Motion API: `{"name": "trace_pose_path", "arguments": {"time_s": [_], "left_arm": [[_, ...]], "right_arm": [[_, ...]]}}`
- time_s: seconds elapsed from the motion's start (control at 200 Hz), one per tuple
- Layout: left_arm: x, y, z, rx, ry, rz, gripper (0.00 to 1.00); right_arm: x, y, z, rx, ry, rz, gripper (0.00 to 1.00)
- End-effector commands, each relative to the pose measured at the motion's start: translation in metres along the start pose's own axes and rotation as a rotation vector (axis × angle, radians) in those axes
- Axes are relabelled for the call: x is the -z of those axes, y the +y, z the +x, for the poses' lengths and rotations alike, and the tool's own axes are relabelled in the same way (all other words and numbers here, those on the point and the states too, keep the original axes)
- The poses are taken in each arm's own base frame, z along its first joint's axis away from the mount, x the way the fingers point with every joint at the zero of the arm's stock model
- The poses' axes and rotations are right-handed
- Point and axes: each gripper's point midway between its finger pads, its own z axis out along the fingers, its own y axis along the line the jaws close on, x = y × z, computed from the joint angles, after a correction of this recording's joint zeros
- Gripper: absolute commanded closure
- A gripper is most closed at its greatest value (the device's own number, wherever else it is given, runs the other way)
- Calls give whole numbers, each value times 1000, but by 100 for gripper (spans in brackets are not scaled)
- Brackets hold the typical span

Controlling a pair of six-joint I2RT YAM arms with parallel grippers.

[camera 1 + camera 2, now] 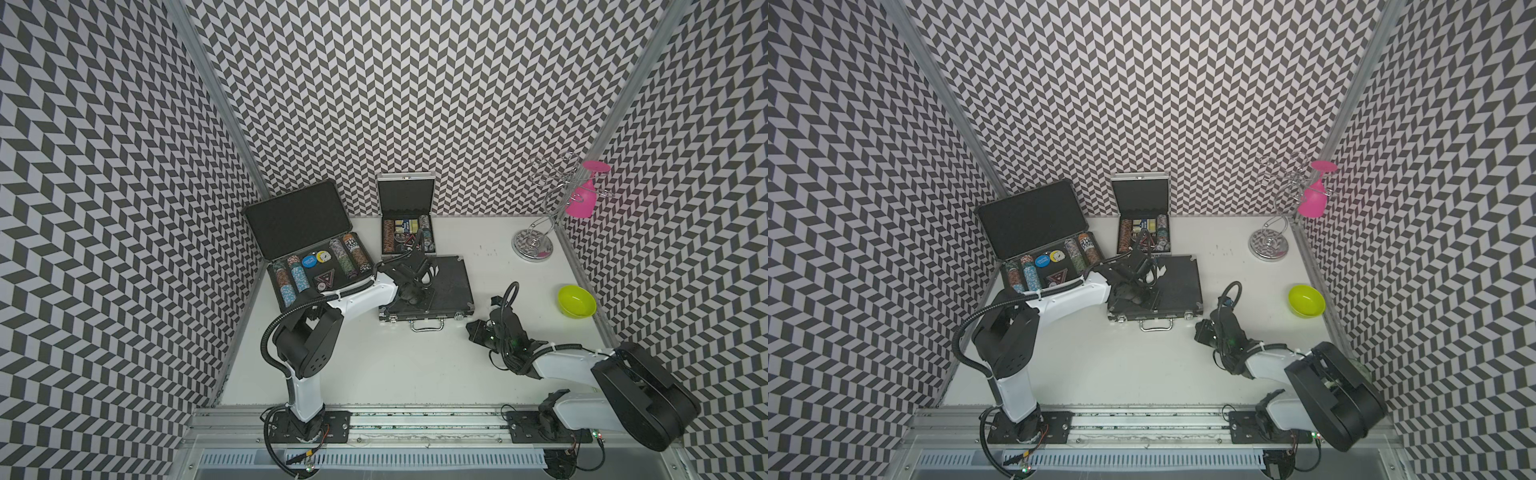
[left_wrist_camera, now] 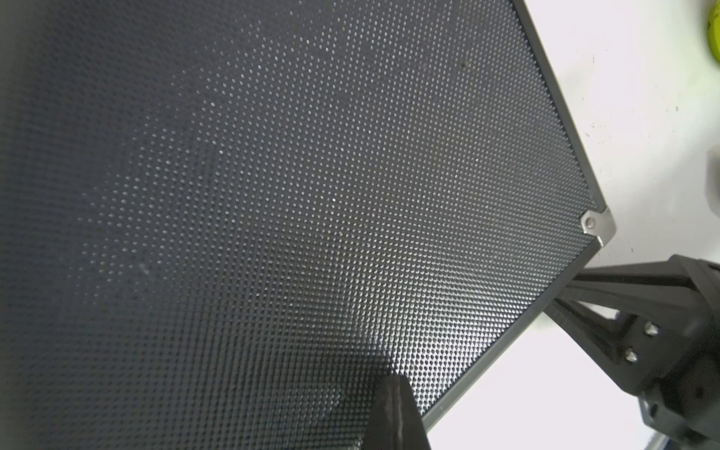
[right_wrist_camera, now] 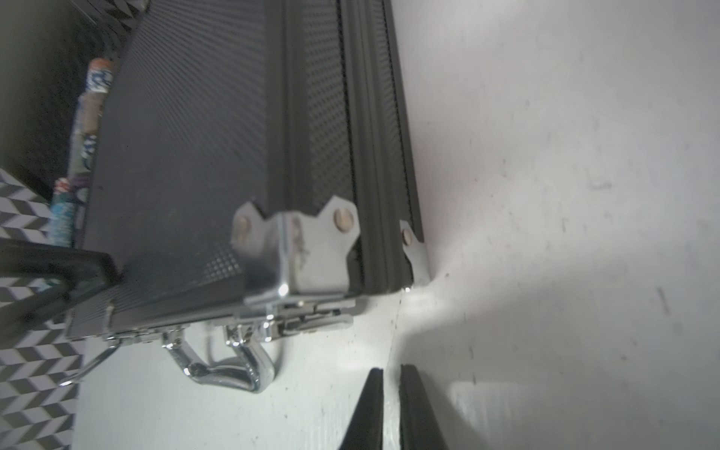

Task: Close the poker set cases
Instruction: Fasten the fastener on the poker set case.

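The medium black case (image 1: pixel 453 286) with silver fittings lies flat near the middle of the bench (image 1: pixel 395 365), its lid down and its chrome handle (image 1: pixel 427 325) facing the front edge. The left pincer (image 2: pixel 392 393), jaws pressed together and holding nothing, bears tip-down on the dimpled lid, apparently to keep it shut while the clasps are dealt with. The right pincer (image 3: pixel 391 376) sits low over the bench just off the case's front right corner, apart from it. Its jaws are narrowed to a thin slit with nothing between them, a shape that would suit pushing a clasp (image 3: pixel 307 323) flat. Whether that clasp is snapped home cannot be told. The large black plastic case (image 1: pixel 297 220) stands open in the rear left corner, its lid leaning back by the left wall and rows of chips (image 1: pixel 291 278) showing. The small silver case (image 1: pixel 405 197) is open at the rear edge, its lid upright against the back wall. On this showing one lid of three is down and two cases are left to close.
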Motion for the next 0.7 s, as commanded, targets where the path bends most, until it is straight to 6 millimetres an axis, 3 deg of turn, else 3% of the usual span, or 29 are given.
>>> {"name": "trace_pose_path", "arguments": {"time_s": [0.0, 0.125, 0.436, 0.696], "left_arm": [[-10, 12, 46, 33, 157, -33, 100], [-10, 10, 46, 35, 156, -24, 100], [-11, 11, 49, 37, 157, -22, 100], [-12, 10, 51, 35, 164, -14, 100]], "right_arm": [[6, 5, 7, -167, 11, -72, 91], [8, 16, 0, -269, -21, -131, 91], [-2, 31, -11, -339, -43, -199, 91], [-11, 29, -18, -371, -66, -171, 92]]}}
